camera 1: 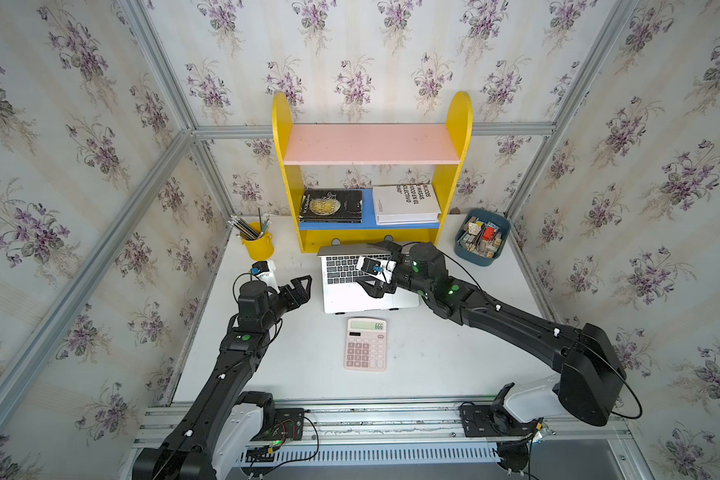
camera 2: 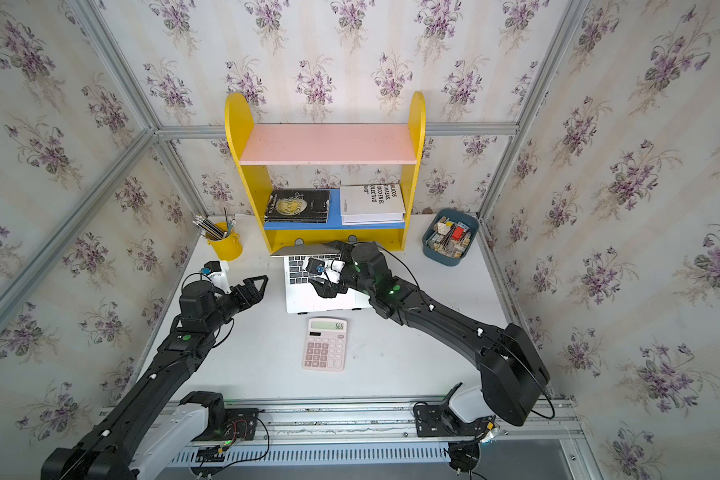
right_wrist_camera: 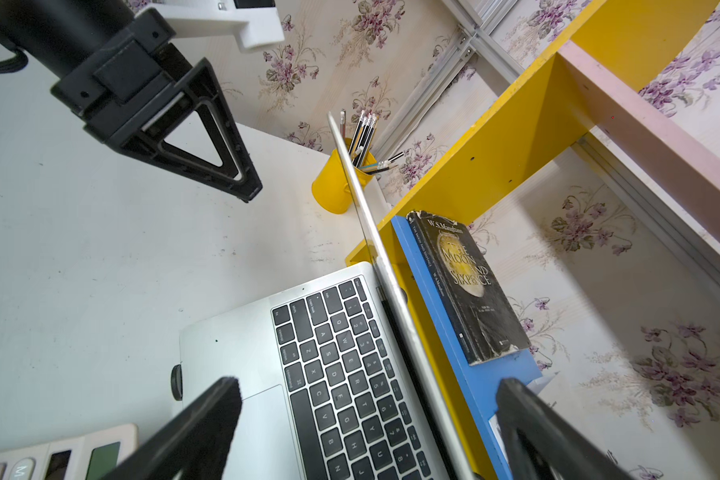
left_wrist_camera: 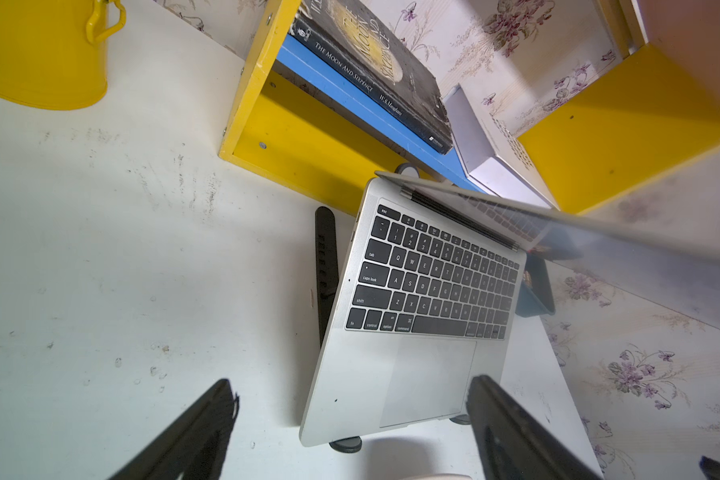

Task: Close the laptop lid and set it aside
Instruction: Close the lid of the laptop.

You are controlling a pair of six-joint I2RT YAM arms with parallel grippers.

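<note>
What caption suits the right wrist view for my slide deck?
Open right gripper straddling the upright laptop lid above the laptop, left gripper waiting open nearby.

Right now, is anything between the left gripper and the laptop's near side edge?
No. In both top views only bare white table separates the left gripper from the laptop; the pink calculator lies nearer the robot, clear of that gap.

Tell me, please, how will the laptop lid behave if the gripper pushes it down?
The laptop lid looks like a thin, stiff metal panel, so it should probably swing on its hinge rather than bend. The laptop sits raised on a black stand, so a hard push might rock or slide it.
</note>
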